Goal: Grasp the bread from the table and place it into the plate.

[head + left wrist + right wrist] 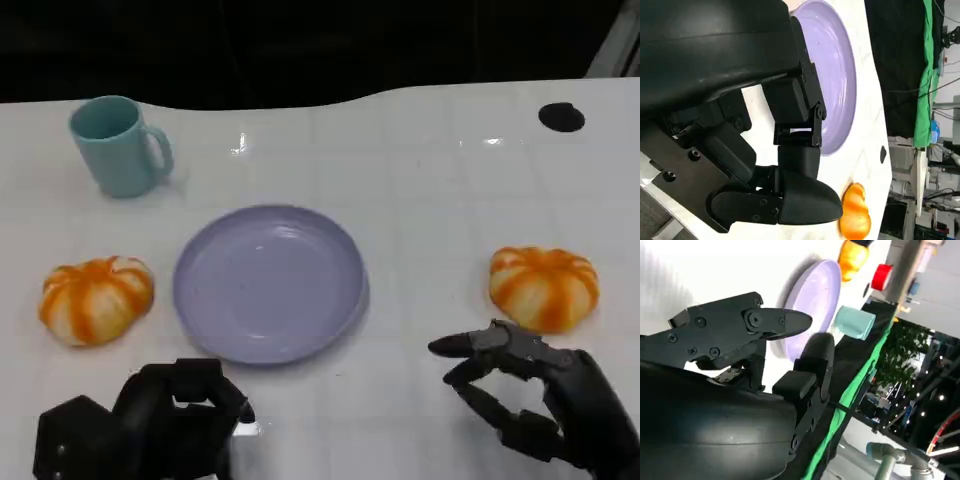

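Note:
Two round orange-and-white striped breads lie on the white table: one (97, 298) to the left of the lilac plate (270, 283), the other (545, 287) to its right. The plate holds nothing. My right hand (530, 392) hovers just in front of the right bread, its fingers apart and pointing toward the plate, with nothing in them. My left hand (165, 418) sits at the front edge, near the plate's front rim, with its fingers curled in on nothing. The left wrist view shows the plate (840, 75) and the right bread (856, 217) past my left hand (790, 130).
A teal mug (120, 145) stands at the back left, behind the left bread. A black round spot (561, 117) marks the table's far right. In the right wrist view, past my right hand (755, 335), the plate (812, 305), mug (855, 322) and left bread (854, 255) line up.

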### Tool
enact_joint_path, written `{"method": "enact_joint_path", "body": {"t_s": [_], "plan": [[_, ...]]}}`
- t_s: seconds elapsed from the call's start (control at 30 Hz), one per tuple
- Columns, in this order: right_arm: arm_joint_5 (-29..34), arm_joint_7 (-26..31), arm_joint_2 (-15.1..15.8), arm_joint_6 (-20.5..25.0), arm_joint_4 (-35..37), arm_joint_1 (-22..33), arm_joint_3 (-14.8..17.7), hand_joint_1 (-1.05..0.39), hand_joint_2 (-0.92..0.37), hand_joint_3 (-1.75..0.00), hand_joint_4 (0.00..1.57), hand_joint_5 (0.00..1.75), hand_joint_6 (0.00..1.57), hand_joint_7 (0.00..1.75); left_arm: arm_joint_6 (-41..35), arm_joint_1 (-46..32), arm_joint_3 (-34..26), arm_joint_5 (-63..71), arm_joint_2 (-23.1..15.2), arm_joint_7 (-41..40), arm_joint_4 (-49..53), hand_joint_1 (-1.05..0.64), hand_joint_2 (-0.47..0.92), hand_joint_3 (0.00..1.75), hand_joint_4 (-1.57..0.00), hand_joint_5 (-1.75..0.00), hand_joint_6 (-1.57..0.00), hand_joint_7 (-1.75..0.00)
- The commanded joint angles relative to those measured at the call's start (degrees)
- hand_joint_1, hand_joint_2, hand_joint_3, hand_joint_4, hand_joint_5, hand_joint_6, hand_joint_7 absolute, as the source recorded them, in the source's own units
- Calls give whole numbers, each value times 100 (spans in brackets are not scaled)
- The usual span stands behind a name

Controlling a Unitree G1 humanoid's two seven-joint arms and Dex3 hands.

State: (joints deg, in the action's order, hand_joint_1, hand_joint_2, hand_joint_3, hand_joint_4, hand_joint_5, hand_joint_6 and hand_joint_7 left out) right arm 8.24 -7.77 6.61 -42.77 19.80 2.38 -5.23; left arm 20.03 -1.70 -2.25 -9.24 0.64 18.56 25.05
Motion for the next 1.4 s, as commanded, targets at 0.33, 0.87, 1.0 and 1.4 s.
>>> {"method": "enact_joint_path", "body": {"t_s": [0.33,0.87,1.0,1.4], "plan": [[1930,1376,772,32,-451,-399,392,-56,-92,-15,26,45,44,7,13,-5,-32,10,-39,-40,-5,-105,52,77,-157,-124,-137,-90],[3892,2042,1458,2029,-1343,-539,221,-65,-92,-7,2,46,26,0,37,36,11,-26,-34,63,81,-105,52,70,-157,-121,-138,-87],[4367,2091,1522,2693,-1483,-603,47,-69,-92,-8,0,46,24,1,84,26,19,-2,-39,48,92,-105,53,70,-157,-121,-139,-85],[4542,2161,1567,3454,-1004,-1045,-436,-64,-91,-2,0,53,27,2,99,8,12,-42,-27,64,91,-105,53,71,-157,-121,-139,-83]]}}
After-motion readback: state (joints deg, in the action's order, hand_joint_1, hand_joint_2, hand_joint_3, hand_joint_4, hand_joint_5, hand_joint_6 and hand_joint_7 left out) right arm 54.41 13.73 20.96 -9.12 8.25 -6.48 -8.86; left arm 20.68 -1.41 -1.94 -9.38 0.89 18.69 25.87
